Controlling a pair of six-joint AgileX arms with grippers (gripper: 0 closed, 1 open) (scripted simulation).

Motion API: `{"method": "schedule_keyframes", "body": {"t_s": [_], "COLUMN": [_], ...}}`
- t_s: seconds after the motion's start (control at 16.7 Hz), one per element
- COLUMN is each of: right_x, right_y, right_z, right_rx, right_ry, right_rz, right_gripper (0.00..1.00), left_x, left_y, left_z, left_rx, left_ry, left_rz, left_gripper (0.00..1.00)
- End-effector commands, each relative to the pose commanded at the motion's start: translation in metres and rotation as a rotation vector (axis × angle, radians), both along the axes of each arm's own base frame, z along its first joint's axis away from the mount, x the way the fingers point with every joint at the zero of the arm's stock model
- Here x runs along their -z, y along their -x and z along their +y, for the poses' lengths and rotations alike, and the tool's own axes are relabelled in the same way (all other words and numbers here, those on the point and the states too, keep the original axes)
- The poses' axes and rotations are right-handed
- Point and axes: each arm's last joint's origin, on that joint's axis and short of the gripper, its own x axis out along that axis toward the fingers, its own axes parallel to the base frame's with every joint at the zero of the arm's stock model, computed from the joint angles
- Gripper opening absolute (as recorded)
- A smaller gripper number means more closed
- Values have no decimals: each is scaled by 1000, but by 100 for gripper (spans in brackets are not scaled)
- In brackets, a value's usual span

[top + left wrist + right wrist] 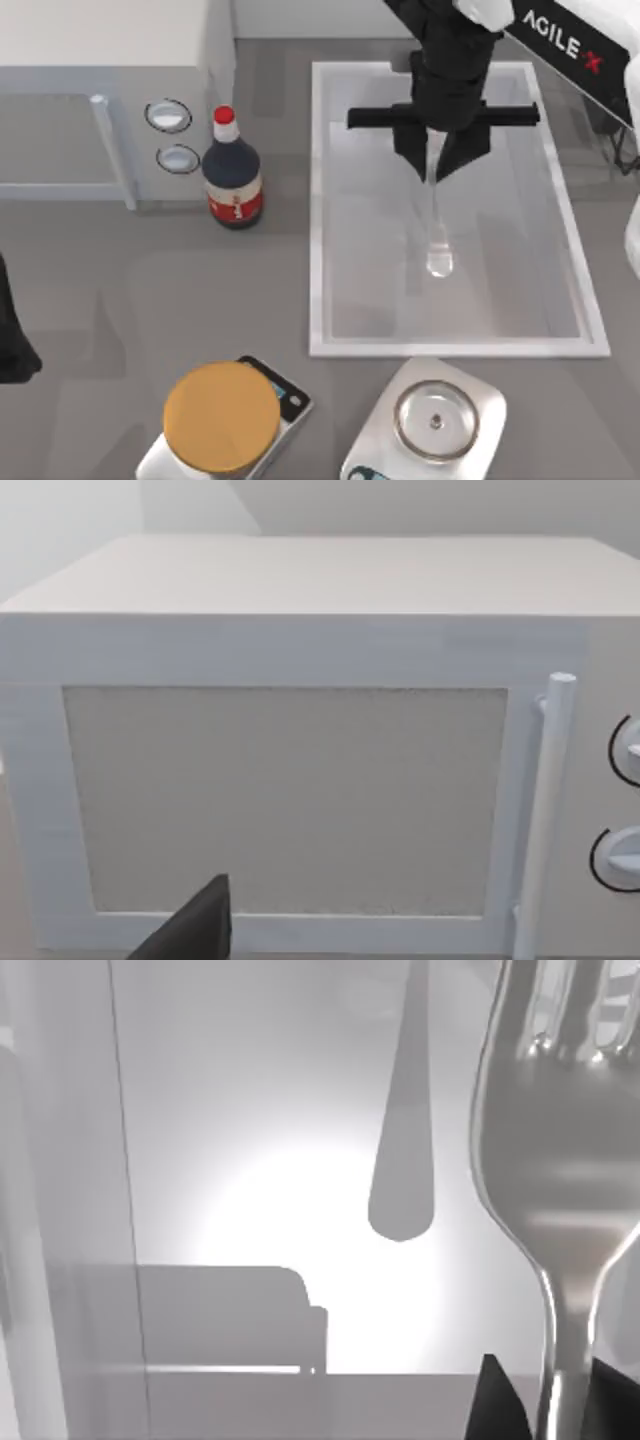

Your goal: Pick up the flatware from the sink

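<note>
The right end effector (437, 165) hangs over the far half of the sink (322, 200), its fingers clenched on the fork (438, 225), which extends from them toward the near rim. In the right wrist view the fork (560, 1210) looms close, its neck pinched between the dark fingertips (497, 1405), with its shadow on the white basin floor suggesting it is lifted clear. The grip sits on a thin, slick part, so the fork could pivot or slip out if the arm swings quickly. The left end effector (195, 930) sits parked before the microwave (300, 730).
</note>
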Motion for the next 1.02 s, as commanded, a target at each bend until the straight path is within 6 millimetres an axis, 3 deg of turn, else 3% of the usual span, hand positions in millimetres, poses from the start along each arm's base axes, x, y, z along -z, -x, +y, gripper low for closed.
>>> {"method": "schedule_keyframes", "body": {"t_s": [0.18,0.42,0.72,0.9,1.02], "right_x": [-20,-55,-79,-84,-84], "right_y": [2,27,103,149,169], "right_z": [-29,-96,-184,-217,-230], "right_rx": [0,2,6,8,8], "right_ry": [-2,4,9,4,2], "right_rz": [-8,4,51,50,46], "right_gripper": [0,0,0,0,0], "left_x": [0,0,0,0,0], "left_y": [0,0,0,0,0], "left_z": [0,0,0,0,0], "left_rx": [0,0,0,0,0], "left_ry": [0,0,0,0,0], "left_rz": [0,0,0,0,0], "left_gripper": [100,100,100,100,100]}}
